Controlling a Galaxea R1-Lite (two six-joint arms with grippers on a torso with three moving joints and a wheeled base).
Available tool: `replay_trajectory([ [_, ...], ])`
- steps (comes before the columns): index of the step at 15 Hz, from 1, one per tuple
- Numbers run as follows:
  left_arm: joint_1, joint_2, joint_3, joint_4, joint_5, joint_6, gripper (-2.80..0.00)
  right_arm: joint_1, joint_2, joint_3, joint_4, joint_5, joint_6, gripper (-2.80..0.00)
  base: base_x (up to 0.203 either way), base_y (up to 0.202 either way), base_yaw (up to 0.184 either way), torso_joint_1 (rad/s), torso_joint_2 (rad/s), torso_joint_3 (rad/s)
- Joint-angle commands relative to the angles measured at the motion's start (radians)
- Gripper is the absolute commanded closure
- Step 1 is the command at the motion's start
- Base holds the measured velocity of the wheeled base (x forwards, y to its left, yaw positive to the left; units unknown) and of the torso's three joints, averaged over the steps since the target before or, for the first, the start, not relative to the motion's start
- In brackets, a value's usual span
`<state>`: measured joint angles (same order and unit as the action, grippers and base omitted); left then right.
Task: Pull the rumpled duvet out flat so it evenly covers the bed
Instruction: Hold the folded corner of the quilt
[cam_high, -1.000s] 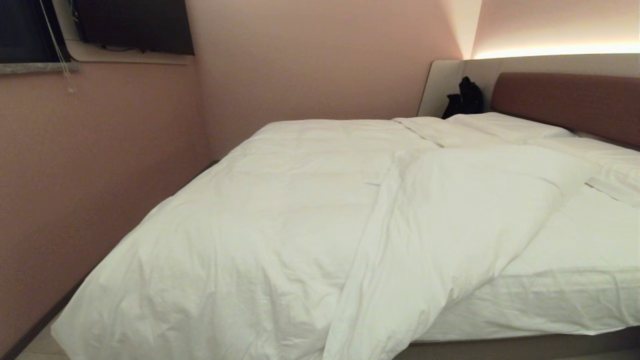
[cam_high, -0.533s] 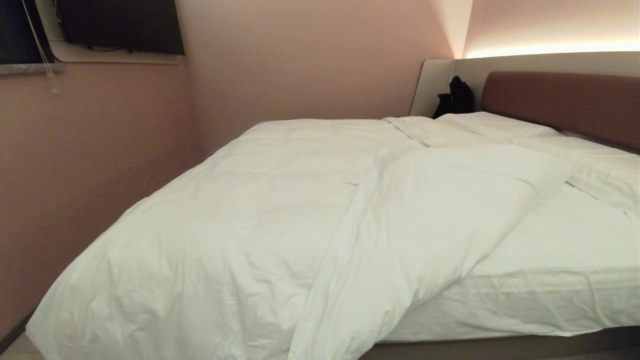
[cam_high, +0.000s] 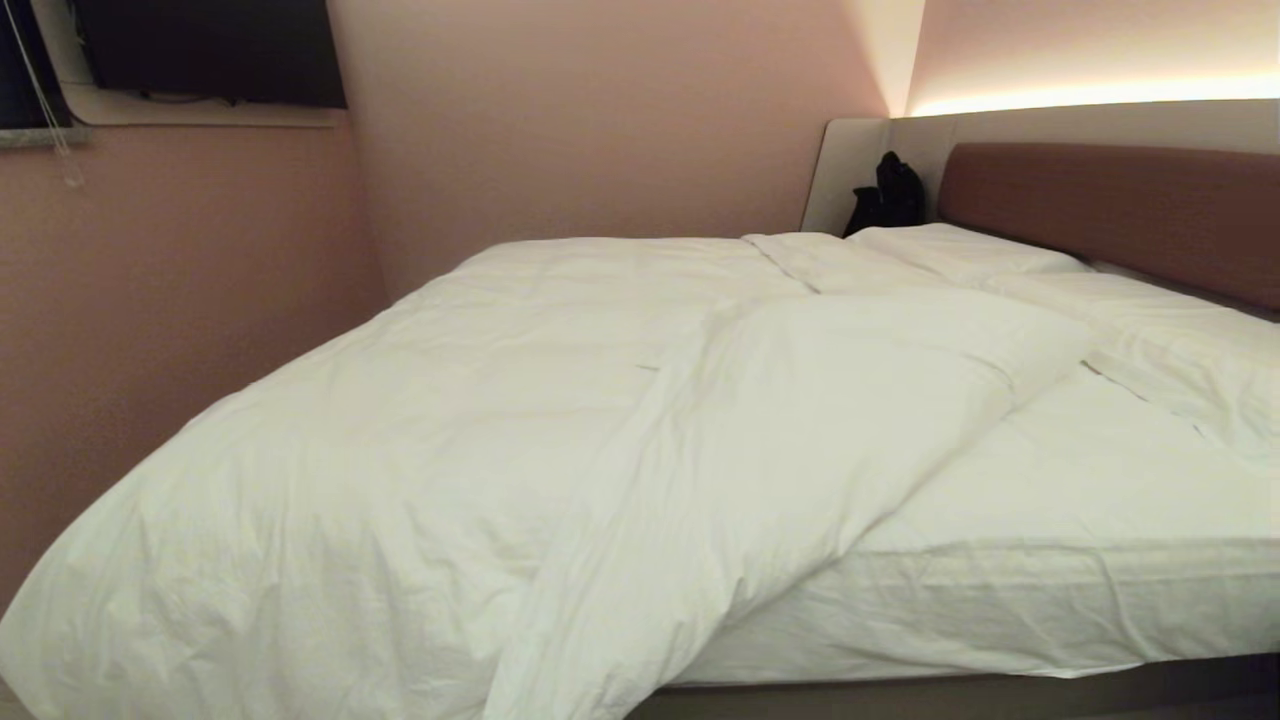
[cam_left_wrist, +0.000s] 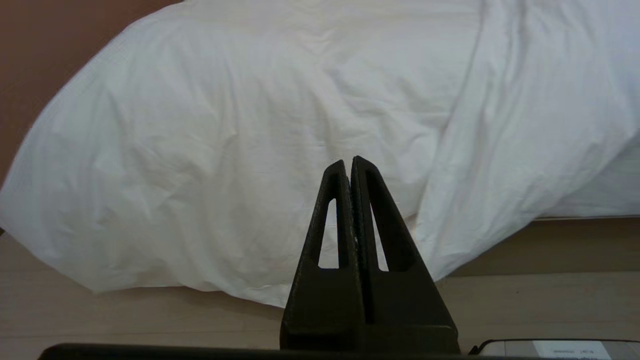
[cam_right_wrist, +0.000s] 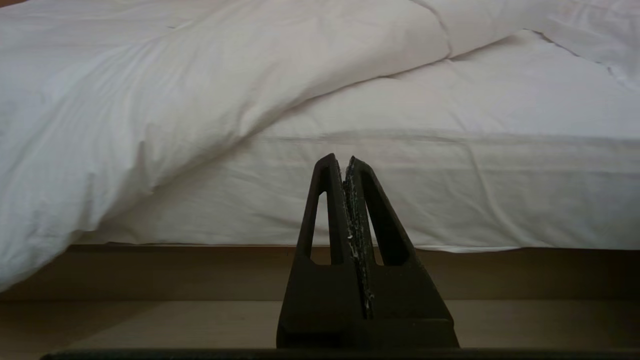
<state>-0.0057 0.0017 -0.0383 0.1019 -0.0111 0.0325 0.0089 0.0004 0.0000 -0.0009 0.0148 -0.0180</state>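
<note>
Facing the bed's near side edge, you have both arms parked low with nothing held: left gripper pinched closed just short of the duvet's overhang, right gripper likewise closed before the bare sheet. The duvet is bunched toward the bed's foot, its folded edge running diagonally from the near edge up toward the pillows. Your left arm looks nearer it.
</note>
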Motion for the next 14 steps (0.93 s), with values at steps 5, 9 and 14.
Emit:
replay_trajectory([
  [5,0.0,0.0,0.0,0.001,-0.003,0.0,0.0,0.0,0.001,0.0,-0.001,0.001,0.0,0.0,0.0,-0.194,0.0,0.001,0.0,0.006],
  [9,0.0,0.0,0.0,0.001,0.0,0.001,0.0,0.0,0.001,0.0,-0.001,0.001,0.0,0.0,0.0,-0.195,0.0,0.002,0.0,0.005],
  [14,0.0,0.0,0.0,0.001,-0.003,0.001,0.0,0.0,0.001,0.0,-0.001,0.001,0.0,0.0,0.0,-0.194,0.0,0.004,0.0,0.003],
])
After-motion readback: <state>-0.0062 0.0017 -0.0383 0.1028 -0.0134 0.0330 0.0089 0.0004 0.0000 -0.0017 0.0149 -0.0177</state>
